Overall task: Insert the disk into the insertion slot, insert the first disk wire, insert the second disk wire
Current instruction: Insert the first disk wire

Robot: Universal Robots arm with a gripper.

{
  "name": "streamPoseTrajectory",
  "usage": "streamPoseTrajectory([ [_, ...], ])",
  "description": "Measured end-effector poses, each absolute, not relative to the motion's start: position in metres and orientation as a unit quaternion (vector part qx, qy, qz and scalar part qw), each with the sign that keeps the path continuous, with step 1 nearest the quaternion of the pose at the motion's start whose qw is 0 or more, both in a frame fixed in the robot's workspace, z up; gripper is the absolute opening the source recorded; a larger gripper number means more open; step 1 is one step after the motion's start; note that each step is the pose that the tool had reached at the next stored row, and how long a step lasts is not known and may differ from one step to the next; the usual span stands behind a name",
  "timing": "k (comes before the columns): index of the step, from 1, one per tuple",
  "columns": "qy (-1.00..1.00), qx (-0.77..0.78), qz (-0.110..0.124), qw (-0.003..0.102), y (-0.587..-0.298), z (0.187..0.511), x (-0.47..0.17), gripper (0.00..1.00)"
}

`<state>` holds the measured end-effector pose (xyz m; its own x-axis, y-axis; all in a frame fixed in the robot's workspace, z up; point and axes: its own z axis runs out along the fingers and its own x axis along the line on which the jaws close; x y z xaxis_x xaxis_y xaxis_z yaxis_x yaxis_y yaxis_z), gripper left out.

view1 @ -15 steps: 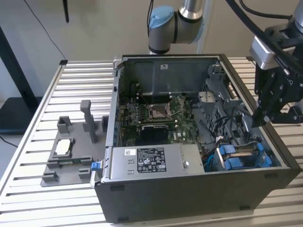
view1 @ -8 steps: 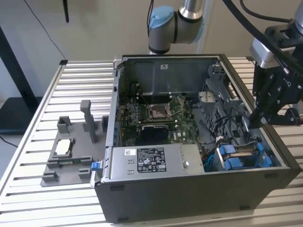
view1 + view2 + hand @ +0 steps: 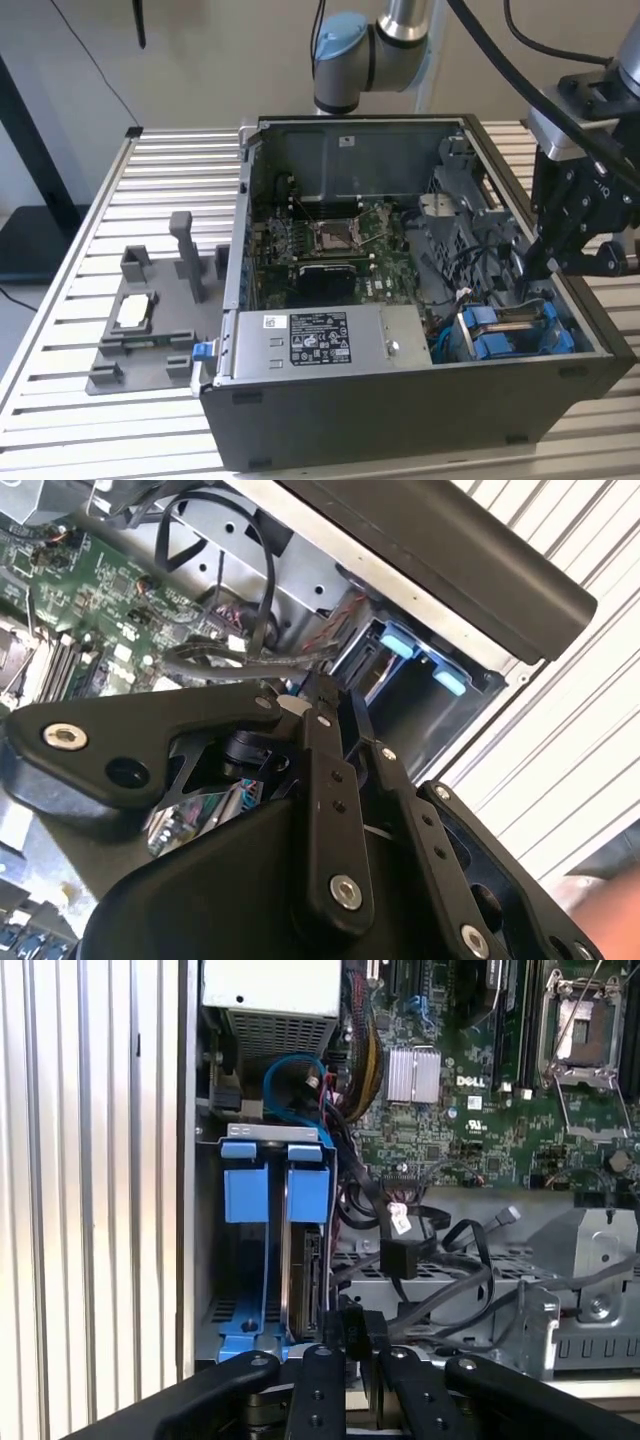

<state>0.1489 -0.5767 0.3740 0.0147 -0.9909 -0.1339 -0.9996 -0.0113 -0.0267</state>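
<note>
Blue-framed and standing on edge, the disk (image 3: 303,1260) sits inside the insertion slot (image 3: 228,1280), at the computer case's (image 3: 400,420) corner toward the exterior view's right. Just beside the disk's end, the gripper (image 3: 357,1345) is clenched on a black wire plug (image 3: 355,1322).
</note>
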Motion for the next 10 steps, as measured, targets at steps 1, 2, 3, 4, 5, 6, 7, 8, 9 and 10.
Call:
streamPoseTrajectory([
  [1,0.701,-0.710,0.039,0.056,-0.5767,0.3725,0.1495,0.19],
  [2,0.701,-0.710,0.039,0.056,-0.5767,0.3711,0.1499,0.19],
  [3,0.701,-0.710,0.040,0.055,-0.5767,0.3699,0.1503,0.19],
  [4,0.701,-0.710,0.041,0.054,-0.5767,0.3690,0.1505,0.19],
  [5,0.701,-0.710,0.042,0.053,-0.5767,0.3687,0.1506,0.19],
  [6,0.701,-0.710,0.042,0.053,-0.5767,0.3687,0.1506,0.19],
  [7,0.701,-0.710,0.042,0.053,-0.5767,0.3687,0.1506,0.19],
  [8,0.701,-0.710,0.042,0.053,-0.5767,0.3687,0.1506,0.19],
  [9,0.701,-0.710,0.042,0.053,-0.5767,0.3686,0.1506,0.19],
  [10,0.701,-0.710,0.042,0.053,-0.5767,0.3685,0.1506,0.19],
])
